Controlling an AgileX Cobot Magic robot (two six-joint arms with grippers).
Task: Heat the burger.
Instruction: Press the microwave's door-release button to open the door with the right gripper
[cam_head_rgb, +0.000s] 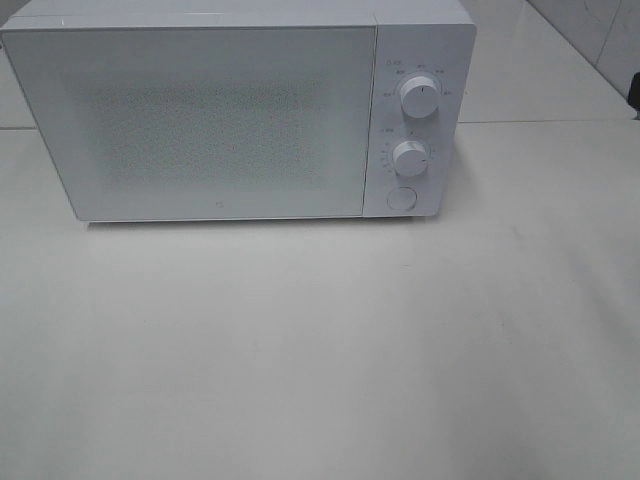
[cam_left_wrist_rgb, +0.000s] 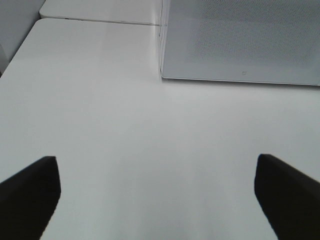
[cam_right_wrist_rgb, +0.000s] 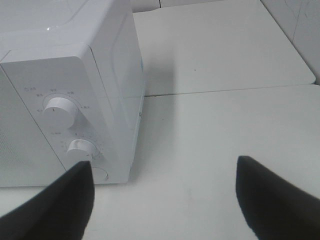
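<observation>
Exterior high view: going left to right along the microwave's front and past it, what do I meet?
Door → control panel, with its knobs stacked one above the other and so not ordered → table.

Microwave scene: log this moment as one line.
microwave: door shut; burger: not in view; left gripper: open, empty; right gripper: open, empty

The matte black, two-fingered left gripper (cam_left_wrist_rgb: 155, 162) shows only its fingers (cam_left_wrist_rgb: 27, 197): broad, flat-faced wedges of plain dark material with blunt, squared tips. The matte black, two-fingered right gripper (cam_right_wrist_rgb: 164, 165) has matching fingers (cam_right_wrist_rgb: 55, 205), smooth-surfaced, tapering along slanted edges to narrow tips.
</observation>
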